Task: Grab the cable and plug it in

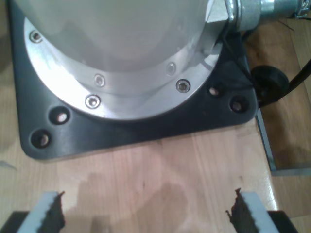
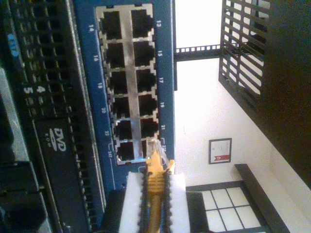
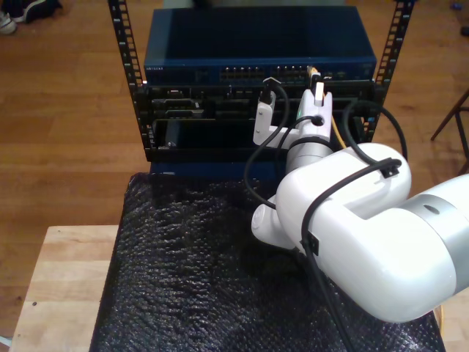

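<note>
The cable point(image 2: 156, 171) is a thin yellow-orange cord with a clear plug point(image 2: 154, 149) at its tip. My second gripper point(image 2: 155, 182) is shut on it just behind the plug, between white pads point(image 2: 133, 194). The plug tip sits at the mouth of a port by the 23 label on the blue switch point(image 2: 167, 73); I cannot tell how far in it is. In the exterior view my second gripper point(image 3: 316, 88) is up at the switch point(image 3: 256, 51), and the cable point(image 3: 338, 132) trails down beside the arm. My first gripper point(image 1: 146, 213) stands open over a wooden surface with nothing between its fingers.
The switch sits in a black rack point(image 3: 121, 44) above a unit with a DVD drive point(image 2: 58, 136). A black textured mat point(image 3: 198, 257) covers the wooden table point(image 3: 58, 286). A thick black arm cable point(image 3: 253, 161) loops by the rack. A black base plate point(image 1: 146, 126) lies ahead of my first gripper.
</note>
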